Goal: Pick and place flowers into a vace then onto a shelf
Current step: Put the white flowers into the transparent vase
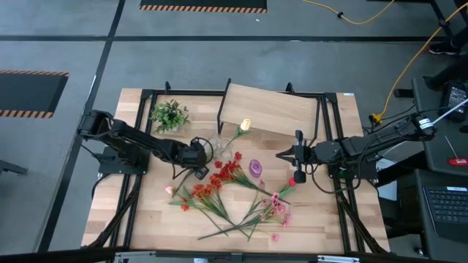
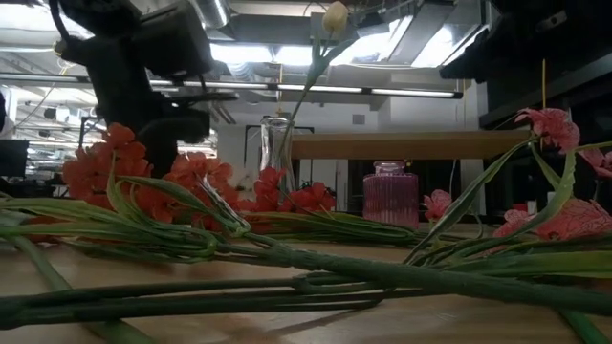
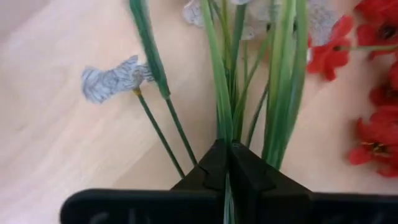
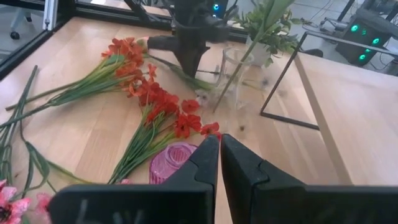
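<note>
**Left hand clamped on green stems by the vase**

Green stalks [image 2: 316,272] lie across the tabletop [image 1: 322,219] right in front of the low camera, red blooms [image 2: 143,177] behind them. Left hand [image 3: 227,163] is pinched tight on a bunch of thin green stems; white bloom [image 3: 112,78] lies beside them on the wood. From above, left hand [image 1: 199,155] sits just left of the clear vase [image 1: 219,146], which stands upright in front of the shelf [image 1: 270,111] and holds one pale yellow flower [image 1: 245,125]. Loose flowers [image 1: 227,193] are spread mid-tabletop: red and orange near the left hand, pink toward the front right. Right hand [image 1: 281,154] is shut, holding nothing, above the tabletop just right of the pink jar [image 1: 255,167]. Leafy tuft [image 1: 170,115] sits at the back left.
</note>
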### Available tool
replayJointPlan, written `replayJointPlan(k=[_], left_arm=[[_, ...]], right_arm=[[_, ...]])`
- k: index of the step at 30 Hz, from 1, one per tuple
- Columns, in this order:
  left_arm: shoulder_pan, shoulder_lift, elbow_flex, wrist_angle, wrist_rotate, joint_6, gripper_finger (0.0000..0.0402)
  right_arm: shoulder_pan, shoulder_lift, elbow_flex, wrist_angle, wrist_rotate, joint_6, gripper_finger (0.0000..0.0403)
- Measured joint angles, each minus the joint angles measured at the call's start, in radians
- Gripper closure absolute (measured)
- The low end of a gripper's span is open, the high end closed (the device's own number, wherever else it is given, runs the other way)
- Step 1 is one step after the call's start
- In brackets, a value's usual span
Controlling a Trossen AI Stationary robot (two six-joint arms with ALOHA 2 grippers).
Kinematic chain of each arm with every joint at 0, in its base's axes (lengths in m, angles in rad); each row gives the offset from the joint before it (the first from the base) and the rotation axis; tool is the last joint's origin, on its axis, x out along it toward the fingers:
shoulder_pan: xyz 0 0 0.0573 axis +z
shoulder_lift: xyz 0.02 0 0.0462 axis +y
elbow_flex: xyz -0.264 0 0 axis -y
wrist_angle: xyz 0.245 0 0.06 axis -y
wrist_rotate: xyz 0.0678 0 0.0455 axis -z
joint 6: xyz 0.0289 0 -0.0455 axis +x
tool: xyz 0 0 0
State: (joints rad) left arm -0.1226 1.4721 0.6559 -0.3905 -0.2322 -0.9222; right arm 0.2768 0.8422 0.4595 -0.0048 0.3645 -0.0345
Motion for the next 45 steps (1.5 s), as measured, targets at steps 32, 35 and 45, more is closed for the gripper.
replayJointPlan(k=[32,35,45], left_arm=[[0.0,-0.518,0.005,-0.197,-0.489,0.134,0.0398],[0.0,-0.538,0.005,-0.134,-0.506,0.242,0.0398],[0.022,-0.642,0.005,0.265,-0.269,0.782,0.0398]], right_arm=[[0.0,0.0,0.0,0.003,0.0,-0.001,0.0379],[0.0,0.0,0.0,0.011,0.0,-0.002,0.0379],[0.0,0.0,0.0,0.076,0.0,-0.067,0.0379]])
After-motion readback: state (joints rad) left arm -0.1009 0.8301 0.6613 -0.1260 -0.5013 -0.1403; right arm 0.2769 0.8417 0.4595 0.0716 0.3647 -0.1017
